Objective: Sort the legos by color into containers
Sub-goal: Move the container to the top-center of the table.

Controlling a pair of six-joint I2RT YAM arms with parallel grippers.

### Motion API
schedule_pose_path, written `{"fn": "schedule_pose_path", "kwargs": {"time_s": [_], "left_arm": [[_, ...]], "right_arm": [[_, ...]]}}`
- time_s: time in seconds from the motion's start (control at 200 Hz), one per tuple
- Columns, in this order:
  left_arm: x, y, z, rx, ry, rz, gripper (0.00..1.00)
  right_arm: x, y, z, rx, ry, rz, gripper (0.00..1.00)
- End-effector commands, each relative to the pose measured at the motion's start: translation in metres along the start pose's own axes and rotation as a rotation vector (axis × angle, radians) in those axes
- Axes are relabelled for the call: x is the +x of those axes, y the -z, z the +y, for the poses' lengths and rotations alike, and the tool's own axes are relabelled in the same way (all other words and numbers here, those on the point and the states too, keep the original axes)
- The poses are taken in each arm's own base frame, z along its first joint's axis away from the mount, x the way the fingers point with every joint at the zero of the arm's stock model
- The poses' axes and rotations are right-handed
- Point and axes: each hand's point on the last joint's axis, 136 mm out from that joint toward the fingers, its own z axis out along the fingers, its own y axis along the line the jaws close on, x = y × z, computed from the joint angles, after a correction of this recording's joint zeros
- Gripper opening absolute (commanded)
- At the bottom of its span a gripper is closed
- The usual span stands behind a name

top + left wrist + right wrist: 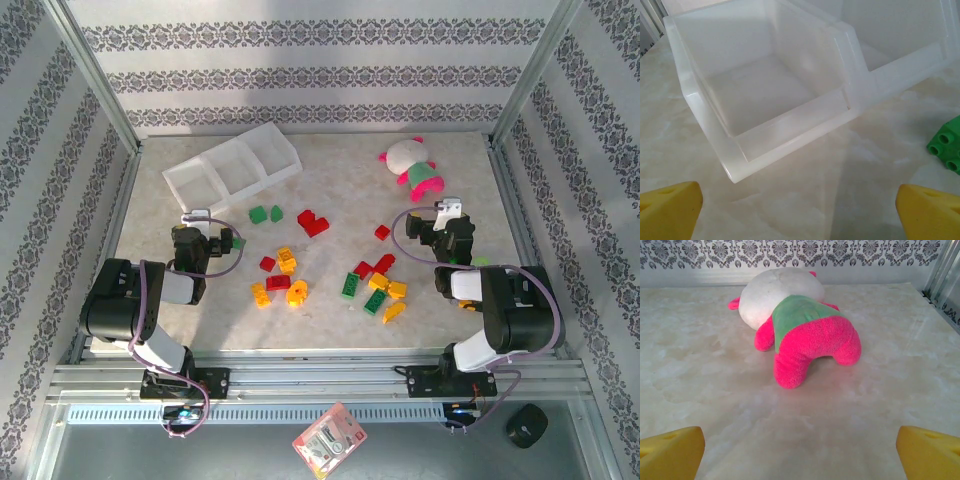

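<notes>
The legos lie loose on the marble table in red, yellow and green: two green ones [266,213] and a red one [313,222] toward the back, a left group [280,280] and a right group [378,285] nearer me. The containers [232,165], a translucent white tray of three compartments, stand at the back left with nothing showing inside. My left gripper [203,228] is open just short of the tray; its yellow fingers [670,207] frame bare table before the nearest compartment [765,95], with a green lego [946,145] at the right. My right gripper [447,222] is open and holds nothing.
A pink, white and green plush toy [410,165] lies at the back right, straight ahead of the right gripper [800,452] across bare table, its pink legs [810,347] toward me. Patterned walls and metal frame posts close in the table on three sides.
</notes>
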Motion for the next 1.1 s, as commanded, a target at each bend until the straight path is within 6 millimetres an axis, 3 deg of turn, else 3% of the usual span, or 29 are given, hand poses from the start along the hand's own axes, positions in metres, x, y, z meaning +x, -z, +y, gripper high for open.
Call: {"fn": "schedule_pose_path", "kwargs": {"time_s": [0.0, 0.69, 0.854, 1.094], "left_arm": [[-0.017, -0.002, -0.001, 0.016, 0.008, -0.056, 0.99], [-0.017, -0.001, 0.002, 0.000, 0.013, -0.059, 0.99], [-0.024, 0.014, 0.012, -0.045, 0.042, -0.129, 0.99], [-0.053, 0.043, 0.030, -0.139, 0.095, -0.124, 0.99]], "right_arm": [[0.000, 0.001, 0.003, -0.003, 0.001, -0.012, 0.98], [-0.001, 0.001, 0.002, -0.004, -0.001, -0.016, 0.98], [-0.007, 0.009, 0.001, 0.003, -0.004, -0.040, 0.98], [-0.033, 0.035, 0.006, 0.000, 0.001, -0.067, 0.98]]}}
